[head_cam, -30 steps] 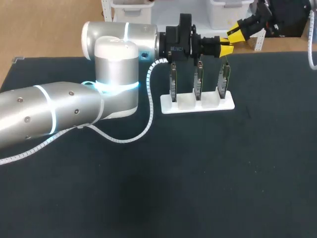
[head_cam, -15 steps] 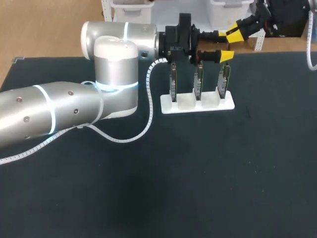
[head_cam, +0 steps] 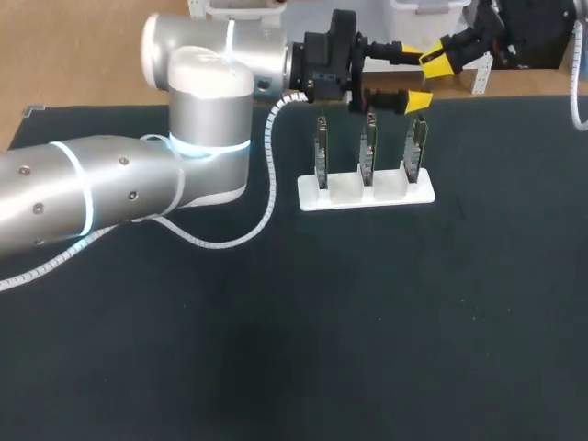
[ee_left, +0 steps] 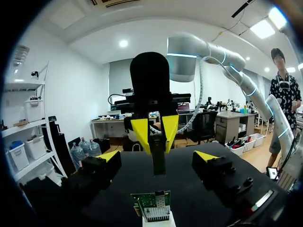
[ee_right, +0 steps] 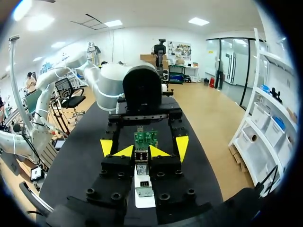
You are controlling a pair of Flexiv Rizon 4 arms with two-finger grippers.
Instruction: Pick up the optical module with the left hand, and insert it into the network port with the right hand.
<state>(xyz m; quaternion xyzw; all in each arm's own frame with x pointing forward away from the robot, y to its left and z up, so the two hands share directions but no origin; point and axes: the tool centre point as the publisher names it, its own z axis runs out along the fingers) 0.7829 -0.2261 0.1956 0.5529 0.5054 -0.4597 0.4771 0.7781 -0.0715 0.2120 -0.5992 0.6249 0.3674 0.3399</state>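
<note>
Now L gripper (head_cam: 413, 75) gapes wide; R gripper (ee_right: 142, 151) clamps optical module (ee_left: 159, 163).

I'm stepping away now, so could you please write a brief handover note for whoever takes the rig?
Left end effector: open, empty, above the rightmost board in the stand.
Right end effector: shut on the module, facing the left one.
Done: module picked up, held by the right.
Left to do: the insertion into a board, with the right.
</note>
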